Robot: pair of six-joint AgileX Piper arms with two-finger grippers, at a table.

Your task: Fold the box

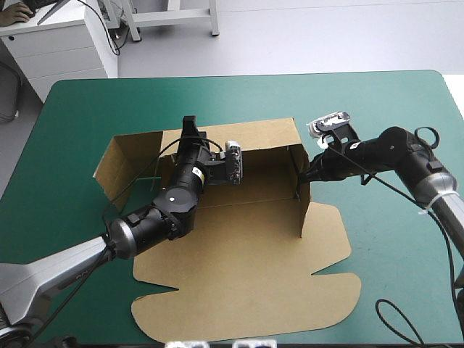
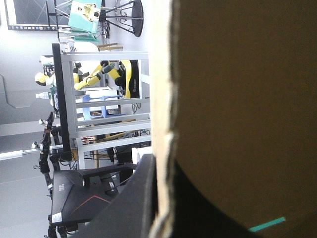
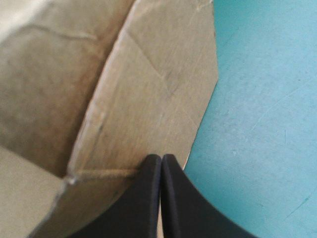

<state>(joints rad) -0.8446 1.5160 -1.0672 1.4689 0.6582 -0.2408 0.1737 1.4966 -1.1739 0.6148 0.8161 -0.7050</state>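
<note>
The brown box point(image 1: 246, 254) lies in the middle of the table with its back wall point(image 1: 254, 138) and right wall point(image 1: 304, 188) raised. A left flap point(image 1: 127, 156) leans outward. My left gripper point(image 1: 190, 125) sits on the back wall's top edge. In the left wrist view it point(image 2: 163, 163) is shut on the box point(image 2: 237, 99), one black finger point(image 2: 141, 198) on each side of the board. My right gripper point(image 1: 307, 176) is at the right wall from outside. In the right wrist view it point(image 3: 161, 157) is shut, its tips against the board point(image 3: 138, 89).
The lid and its flaps point(image 1: 319, 297) lie flat toward the table's near edge. The teal-green cover point(image 1: 406, 94) shows beyond the box on the far and right sides, and beside my right gripper point(image 3: 262, 99).
</note>
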